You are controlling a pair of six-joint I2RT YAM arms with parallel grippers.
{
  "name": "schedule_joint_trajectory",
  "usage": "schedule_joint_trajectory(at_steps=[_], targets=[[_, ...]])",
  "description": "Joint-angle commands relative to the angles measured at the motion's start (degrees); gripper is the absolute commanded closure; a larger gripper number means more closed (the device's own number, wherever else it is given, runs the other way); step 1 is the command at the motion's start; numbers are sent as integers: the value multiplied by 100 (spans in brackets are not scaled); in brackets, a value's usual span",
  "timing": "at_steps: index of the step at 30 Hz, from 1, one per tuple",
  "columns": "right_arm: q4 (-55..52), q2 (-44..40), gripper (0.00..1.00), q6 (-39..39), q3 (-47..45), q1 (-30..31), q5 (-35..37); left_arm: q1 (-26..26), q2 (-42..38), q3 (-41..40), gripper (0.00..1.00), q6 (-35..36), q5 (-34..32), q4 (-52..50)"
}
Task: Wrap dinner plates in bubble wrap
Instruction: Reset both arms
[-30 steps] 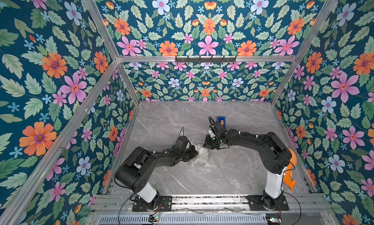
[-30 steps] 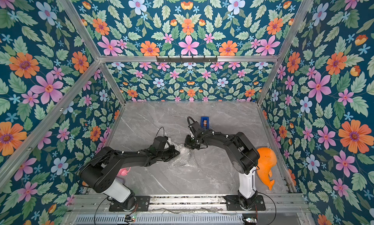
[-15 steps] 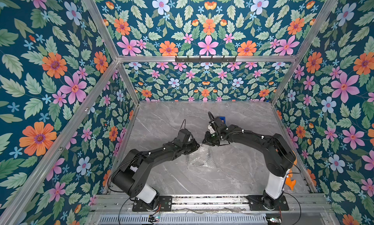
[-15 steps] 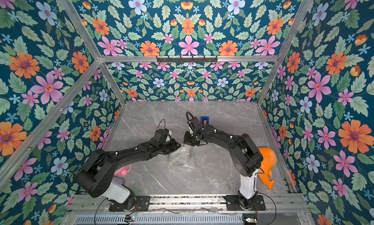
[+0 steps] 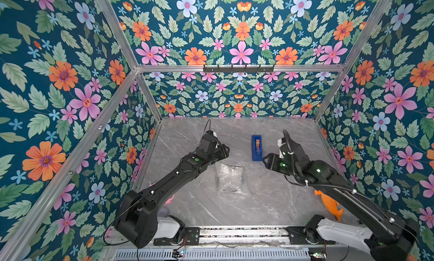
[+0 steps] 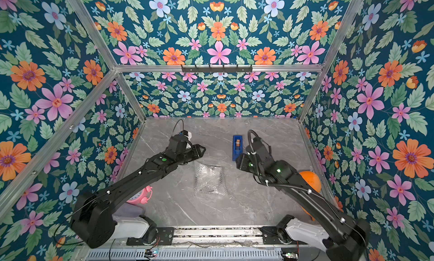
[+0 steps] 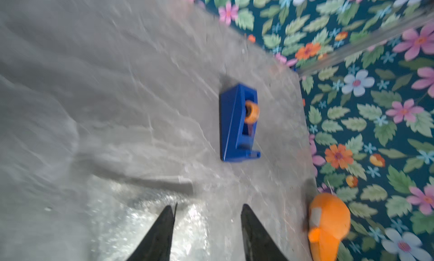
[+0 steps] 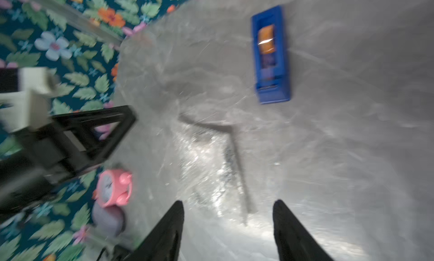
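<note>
CONTROL: Report the scene, front to back.

OPERATOR: At the front I see a pink clock beside the left arm and an orange toy beside the right arm. Each sits at a side edge of the table.

CONTROL: Location of the wrap?

OPERATOR: The bubble wrap lies flat at mid-table, folded into a roughly square bundle. Dark patches show through it. I cannot make out the plate itself.

CONTROL: Gripper status?

OPERATOR: The left gripper hangs just beyond the bundle's far left corner, clear of it. Its fingers are moderately parted with nothing between them. The right gripper hangs off the far right corner, also clear. Its fingers are well parted and grip nothing.

CONTROL: Farthest item?

OPERATOR: A blue dispenser lies beyond the bundle, between the two grippers and apart from the wrap. It carries an orange roll. Both wrist views are blurred.
</note>
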Motion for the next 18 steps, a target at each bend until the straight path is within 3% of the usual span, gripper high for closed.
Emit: schedule_joint_trajectory(at_steps=[1, 3, 5, 7, 9, 13, 18], targets=[[-825, -992, 39, -5, -841, -3, 2239, 111, -291, 114, 48, 1066, -1897, -321], [-524, -1874, 36, -374, -1555, -41, 2989, 122, -434, -212, 45, 1857, -2990, 400], [-319, -2550, 35, -792, -2062, -280, 3353, 155, -440, -850, 36, 2989, -3532, 1622], [-279, -2916, 31, -968, -2419, -715, 3746, 437, -82, -1144, 35, 3195, -4123, 2240], [-60, -2922, 28, -1227, -2662, -1335, 3697, 956, 335, -1036, 34, 3084, -4095, 2092], [1176, -2228, 28, -2073, -3040, -2814, 2476, 1839, 975, -1346, 30, 3058, -4125, 2738], [3649, -1293, 23, -2978, -3769, -3334, 2123, 2537, 1201, -2319, 17, 3305, -3356, 4238]])
